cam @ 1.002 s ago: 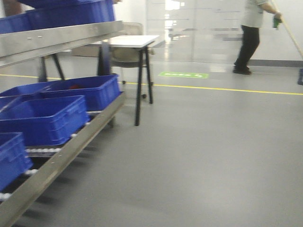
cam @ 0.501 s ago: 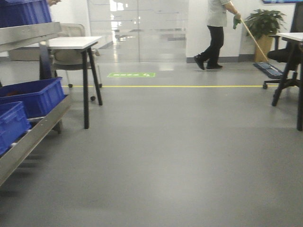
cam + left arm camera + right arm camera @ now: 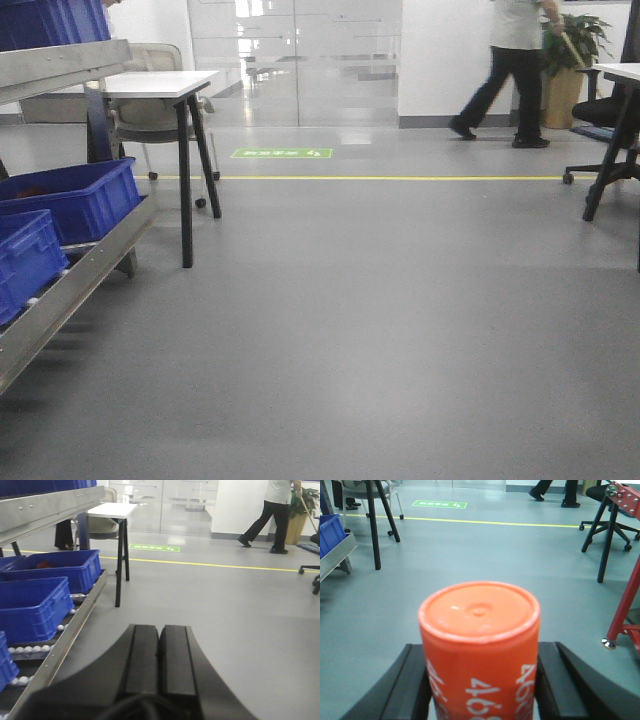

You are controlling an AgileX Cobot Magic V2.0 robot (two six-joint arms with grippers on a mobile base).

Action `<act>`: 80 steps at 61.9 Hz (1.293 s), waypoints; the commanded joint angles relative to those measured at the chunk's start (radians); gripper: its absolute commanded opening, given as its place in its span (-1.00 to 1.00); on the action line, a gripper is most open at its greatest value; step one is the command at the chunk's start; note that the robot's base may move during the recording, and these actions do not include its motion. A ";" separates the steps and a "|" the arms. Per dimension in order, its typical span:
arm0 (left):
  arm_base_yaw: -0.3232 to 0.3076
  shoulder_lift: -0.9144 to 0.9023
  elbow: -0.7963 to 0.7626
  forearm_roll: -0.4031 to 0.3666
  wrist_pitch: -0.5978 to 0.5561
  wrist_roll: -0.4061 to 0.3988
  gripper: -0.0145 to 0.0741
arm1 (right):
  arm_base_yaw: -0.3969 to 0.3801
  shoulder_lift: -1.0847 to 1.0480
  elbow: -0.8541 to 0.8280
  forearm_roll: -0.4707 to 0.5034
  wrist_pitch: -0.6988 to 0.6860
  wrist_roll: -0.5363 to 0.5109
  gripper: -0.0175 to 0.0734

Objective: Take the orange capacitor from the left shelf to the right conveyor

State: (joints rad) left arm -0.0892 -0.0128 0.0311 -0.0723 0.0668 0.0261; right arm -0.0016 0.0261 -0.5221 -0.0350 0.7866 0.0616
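In the right wrist view, the orange capacitor point(image 3: 479, 640) fills the foreground, upright, with white numerals down its side. My right gripper point(image 3: 480, 655) is shut on it, one black finger on each side. In the left wrist view, my left gripper point(image 3: 160, 630) is shut with its fingers pressed together and nothing between them. The left shelf point(image 3: 70, 275), steel with blue bins point(image 3: 75, 200), runs along the left edge, and the shelf point(image 3: 75, 625) also shows beside my left gripper. A bolted red frame of the right conveyor point(image 3: 626, 497) shows at the far right; its belt is out of view.
A white-topped table with black legs point(image 3: 150, 85) and a chair stand behind the shelf. A person point(image 3: 510, 70) walks at the back right. An office chair point(image 3: 610, 150) and a black table leg point(image 3: 605, 545) stand at the right. A yellow line point(image 3: 380, 178) crosses the grey floor.
The front view has swung right, so the shelf slid from mid-left to the left edge. The person at the back has walked to the right.
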 commanded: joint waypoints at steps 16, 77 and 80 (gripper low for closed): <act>-0.061 -0.011 -0.003 -0.002 -0.091 -0.002 -0.96 | -0.002 0.018 -0.031 -0.007 -0.090 -0.002 -0.34; -0.013 -0.011 -0.003 -0.002 -0.091 -0.002 -0.96 | -0.002 0.018 -0.031 -0.007 -0.091 -0.002 -0.34; -0.013 -0.011 -0.003 -0.002 -0.091 -0.002 -0.96 | -0.002 0.018 -0.031 -0.007 -0.091 -0.002 -0.34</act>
State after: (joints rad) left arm -0.1034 -0.0128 0.0311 -0.0723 0.0668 0.0261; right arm -0.0016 0.0261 -0.5221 -0.0350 0.7870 0.0616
